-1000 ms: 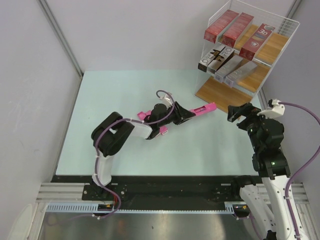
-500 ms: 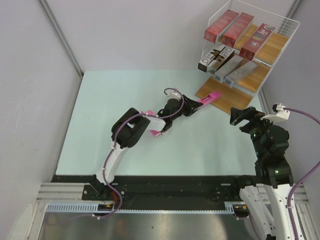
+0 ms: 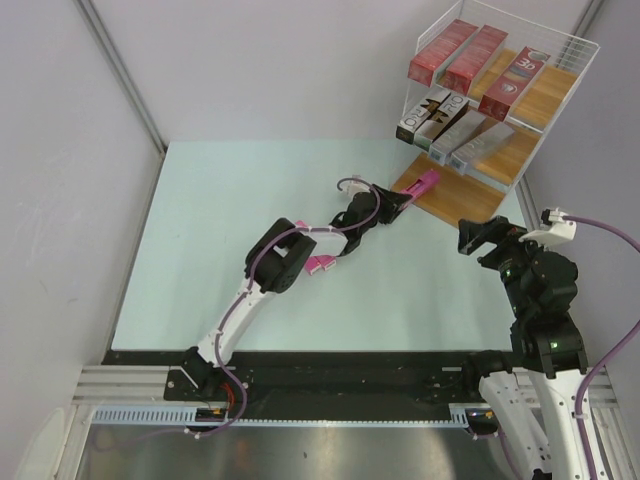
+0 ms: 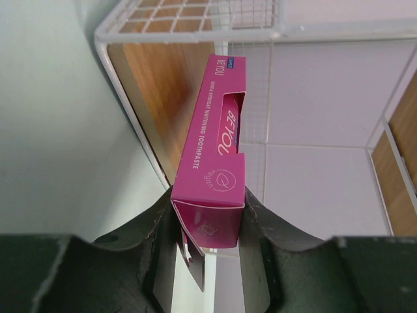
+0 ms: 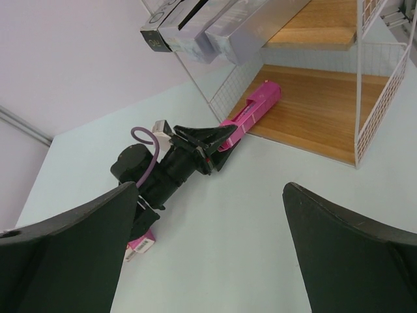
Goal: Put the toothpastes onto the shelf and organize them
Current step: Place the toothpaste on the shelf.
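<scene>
The left end effector is clamped on the near end of a bright pink toothpaste carton, one black finger pressed to each long side. In the left wrist view the carton points straight away from the end effector, its lettered face up and a small end flap hanging loose. The carton's far end reaches over the front left corner of the shelf's lowest wooden board; whether it touches the wood cannot be told.

The left arm stretches long and low across the pale green desk. Two more pink cartons lie on the desk beside the arm.

The white wire shelf stands at the far right corner of the desk. Its top board carries dark red cartons; the middle board carries black-and-white cartons and silver-grey ones.

The right end effector hangs near the shelf's front with its fingers spread wide apart, gripping nothing.
</scene>
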